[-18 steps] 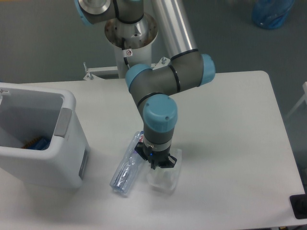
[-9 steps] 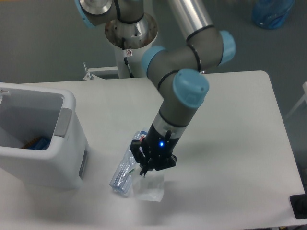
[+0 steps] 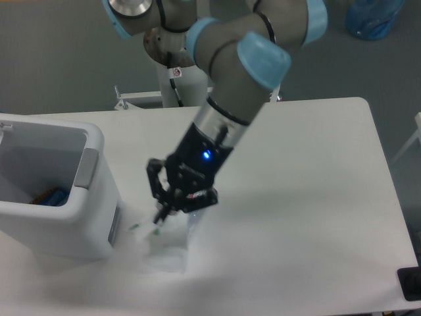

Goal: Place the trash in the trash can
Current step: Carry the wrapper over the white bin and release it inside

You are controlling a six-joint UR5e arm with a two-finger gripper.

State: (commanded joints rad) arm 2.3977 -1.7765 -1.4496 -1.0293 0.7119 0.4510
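A: The gripper (image 3: pixel 164 209) is hanging just right of the trash can (image 3: pixel 95 197), and the crumpled wrapper (image 3: pixel 166 245) is dangling below it as a motion-blurred pale patch.

B: Is it pinching the wrapper?

A: The fingers are looking drawn together on its top edge, so I am judging it held, though the blur is hiding the contact.

B: And the bottle?

A: I am not finding it; the arm and the blurred wrapper are covering the spot at about 6 o'clock from the gripper, so I cannot tell where it is lying.

B: What is worrying you?

A: The bin's opening is sitting at 9 o'clock from the gripper, and the wrapper is hanging lower than the rim. If the arm is travelling sideways at this height, the wrapper is likely catching the grey side panel (image 3: pixel 85 168) and pulling free, or nudging the bin. A thin pinch on slack film is also risking a slip mid-swing.
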